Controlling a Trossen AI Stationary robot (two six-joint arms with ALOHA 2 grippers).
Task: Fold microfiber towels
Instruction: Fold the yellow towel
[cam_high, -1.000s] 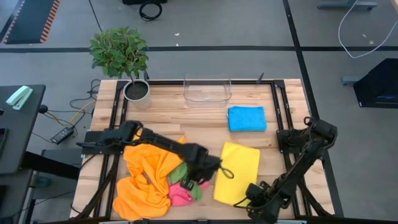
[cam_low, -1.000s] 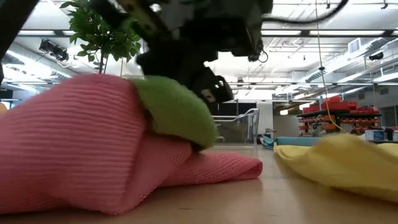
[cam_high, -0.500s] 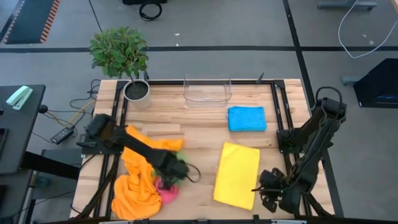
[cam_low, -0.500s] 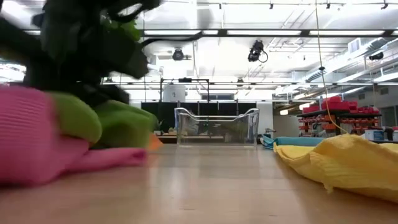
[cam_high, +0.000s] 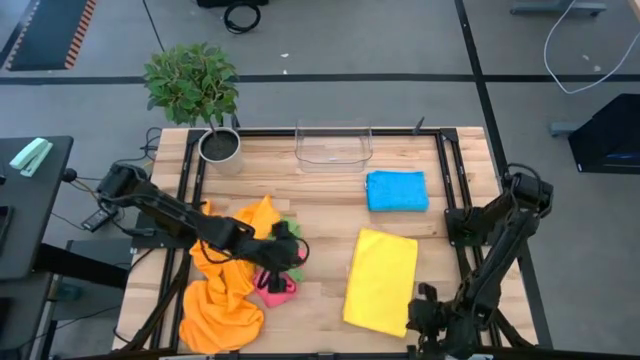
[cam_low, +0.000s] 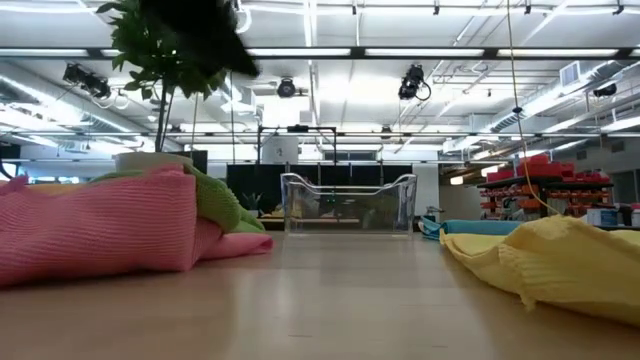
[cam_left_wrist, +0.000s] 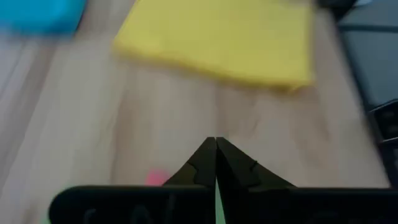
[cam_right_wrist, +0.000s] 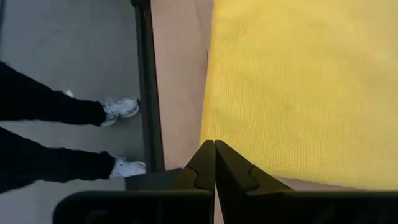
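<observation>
Blue towel (cam_high: 396, 190) is folded, yellow towel (cam_high: 382, 279) laid flat; the orange (cam_high: 225, 295), green (cam_high: 286, 238) and pink (cam_high: 276, 289) heap remains unfolded at the tabletop's (cam_high: 330, 195) near-left corner, left gripper (cam_high: 293, 250) and right gripper (cam_high: 420, 318) both closed, empty.

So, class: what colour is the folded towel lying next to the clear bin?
Blue. The folded towel shows best in the high view.

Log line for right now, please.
left gripper: shut, empty, over towel pile | right gripper: shut, at yellow towel front edge | blue towel: folded
</observation>
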